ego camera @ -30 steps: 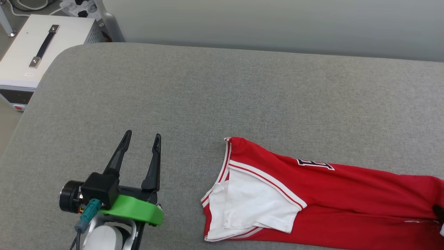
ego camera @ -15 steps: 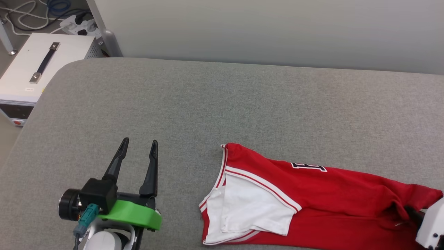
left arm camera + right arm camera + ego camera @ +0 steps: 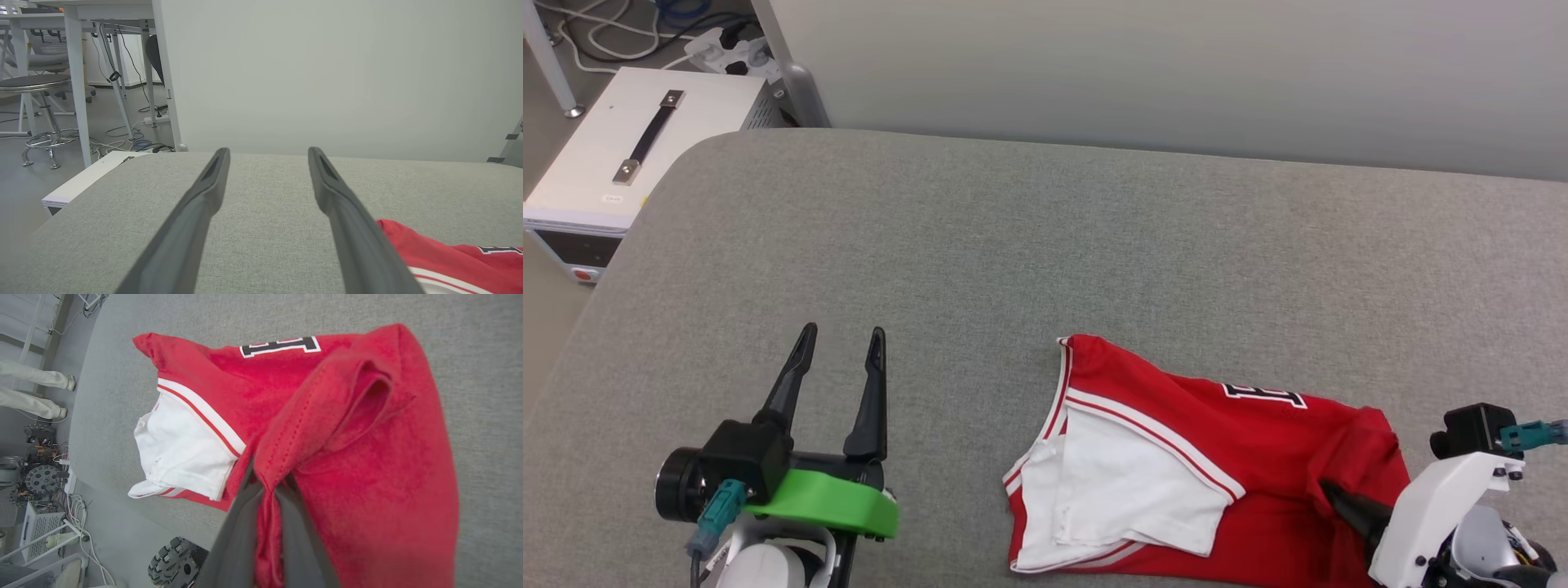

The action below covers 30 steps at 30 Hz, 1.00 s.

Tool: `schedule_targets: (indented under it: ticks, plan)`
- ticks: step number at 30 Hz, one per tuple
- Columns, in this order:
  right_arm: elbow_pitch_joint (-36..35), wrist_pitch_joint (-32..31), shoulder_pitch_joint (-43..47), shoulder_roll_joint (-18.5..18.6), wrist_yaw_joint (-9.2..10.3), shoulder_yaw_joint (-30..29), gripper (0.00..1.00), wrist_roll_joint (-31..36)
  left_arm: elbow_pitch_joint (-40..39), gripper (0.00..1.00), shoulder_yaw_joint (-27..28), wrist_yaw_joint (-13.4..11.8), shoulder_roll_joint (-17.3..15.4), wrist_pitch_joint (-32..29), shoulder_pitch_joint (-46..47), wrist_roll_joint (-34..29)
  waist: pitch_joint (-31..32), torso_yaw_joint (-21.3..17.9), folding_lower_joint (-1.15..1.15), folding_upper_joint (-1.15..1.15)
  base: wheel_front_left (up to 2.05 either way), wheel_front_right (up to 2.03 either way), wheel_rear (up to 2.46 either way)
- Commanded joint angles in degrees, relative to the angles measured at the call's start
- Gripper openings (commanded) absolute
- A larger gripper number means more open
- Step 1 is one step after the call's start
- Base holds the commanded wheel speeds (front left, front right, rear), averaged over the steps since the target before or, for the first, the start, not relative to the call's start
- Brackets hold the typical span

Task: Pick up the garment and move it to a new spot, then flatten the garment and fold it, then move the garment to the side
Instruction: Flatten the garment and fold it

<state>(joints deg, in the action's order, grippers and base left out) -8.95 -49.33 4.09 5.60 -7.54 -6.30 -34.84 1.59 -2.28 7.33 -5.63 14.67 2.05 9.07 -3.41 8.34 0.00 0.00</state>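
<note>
Surface: a grey cloth-covered tabletop (image 3: 1045,245) against a plain pale wall, with a white box (image 3: 637,147) with a black handle off its far left corner.
Shirt (image 3: 1258,425): red with a white sleeve, lying by the near edge, right of the middle. Its long axis runs left to right, sleeve end leftward.
Right hand (image 3: 1327,492): clenched on a fold of red cloth at the shirt's right end, which is bunched up.
Left hand (image 3: 841,331): fingers spread, holding nothing, above bare tabletop, well left of the shirt.
Key relation: the shirt stretches leftward from the right hand's grip, and its free sleeve end is nearer the left hand.
Likely step: folding the shirt's right end over leftward onto the rest of it.
</note>
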Motion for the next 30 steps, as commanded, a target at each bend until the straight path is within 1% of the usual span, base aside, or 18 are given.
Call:
schedule_targets:
  ticks: [1, 6, 9, 12, 14, 18, 28, 30]
  plan:
    - [-0.7, 0.2, -0.3, -0.9, 0.05, 0.5, 0.0, -0.8, 0.0, 1.0, 0.2, 0.2, 0.3, 0.3, -0.9, 0.2, -0.1, 0.3, 0.0, 0.0, 0.0, 0.0, 0.0]
    - [-0.7, 2.0, -1.4, -2.6, 0.05, 4.7, 0.0, -4.0, 0.2, 1.0, 0.2, 0.2, 0.2, 0.3, -0.8, 0.2, -0.2, 1.0, 0.0, 0.0, 0.0, 0.0, 0.0]
    - [1.4, 5.4, -2.2, -2.7, 0.05, 9.1, 0.0, -9.1, 0.2, 1.0, 0.6, 0.2, 0.1, 0.3, -0.6, 0.2, -0.3, 1.4, 0.0, 0.0, 0.0, 0.0, 0.0]
    - [4.5, 9.3, -4.5, -2.7, 0.05, 13.0, 0.0, -11.6, 0.4, 1.0, 0.5, 0.2, 0.1, 0.3, -0.4, 0.2, -0.3, 1.8, 0.0, 0.0, 0.0, 0.0, 0.0]
    - [7.0, 11.8, -6.5, -2.7, 0.05, 15.6, 0.0, -12.4, 0.5, 1.0, 0.1, 0.2, -0.1, 0.3, -0.1, 0.2, -0.4, 2.2, 0.0, 0.0, 0.0, 0.0, 0.0]
    - [12.4, 16.1, -9.9, -2.7, 0.05, 19.0, 0.0, -13.3, 0.7, 1.0, -0.2, 0.2, -0.1, 0.3, 0.1, 0.3, -0.5, 3.2, 0.0, 0.0, 0.0, 0.0, 0.0]
    - [23.7, 23.1, -16.3, -2.7, 0.05, 24.0, 0.0, -15.3, 1.2, 1.0, -0.3, 0.2, 0.1, 0.3, 0.1, 0.5, -0.8, 5.2, 0.0, 0.0, 0.0, 0.0, 0.0]
    - [25.7, 24.4, -17.5, -2.7, 0.05, 24.7, 0.0, -14.7, 1.3, 1.0, -0.3, 0.2, 0.1, 0.3, 0.2, 0.6, -0.9, 5.5, 0.0, 0.0, 0.0, 0.0, 0.0]
